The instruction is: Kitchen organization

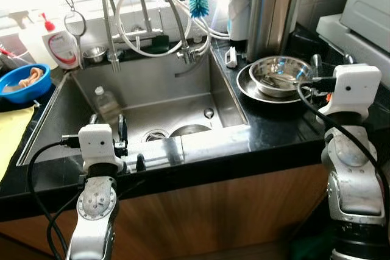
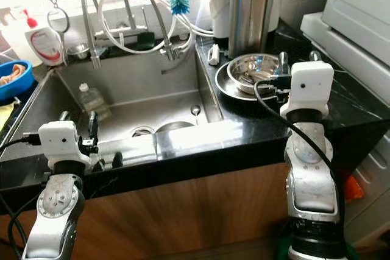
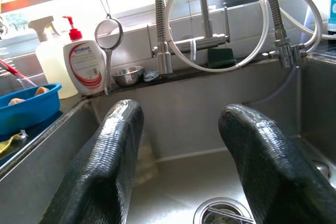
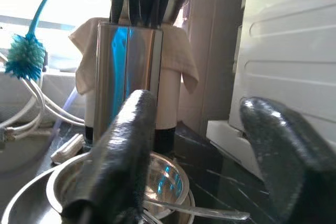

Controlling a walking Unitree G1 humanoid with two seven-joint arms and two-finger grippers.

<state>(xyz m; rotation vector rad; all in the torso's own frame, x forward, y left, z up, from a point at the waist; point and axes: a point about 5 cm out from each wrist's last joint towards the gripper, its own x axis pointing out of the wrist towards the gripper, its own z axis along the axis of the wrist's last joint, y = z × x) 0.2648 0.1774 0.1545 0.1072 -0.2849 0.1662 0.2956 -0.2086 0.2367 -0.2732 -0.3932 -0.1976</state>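
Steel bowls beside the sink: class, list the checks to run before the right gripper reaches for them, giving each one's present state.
1. Right gripper open: ok.
2. Right gripper facing the steel bowls: not ok, it points past them.
3. Top bowl empty: not ok, utensils lie inside.
4. Knife block away from the bowls: not ok, it stands just behind.
5. Left gripper out of the way, over the sink: ok.
6. Bowls dry: cannot tell.

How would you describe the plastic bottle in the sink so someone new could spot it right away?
Start at the steel sink set into the black counter. On the basin floor near its back left corner, below the left faucet, stands a clear plastic bottle with a pale cap. It is the only see-through item in the basin; the white soap dispenser with the red pump stands up on the ledge instead.
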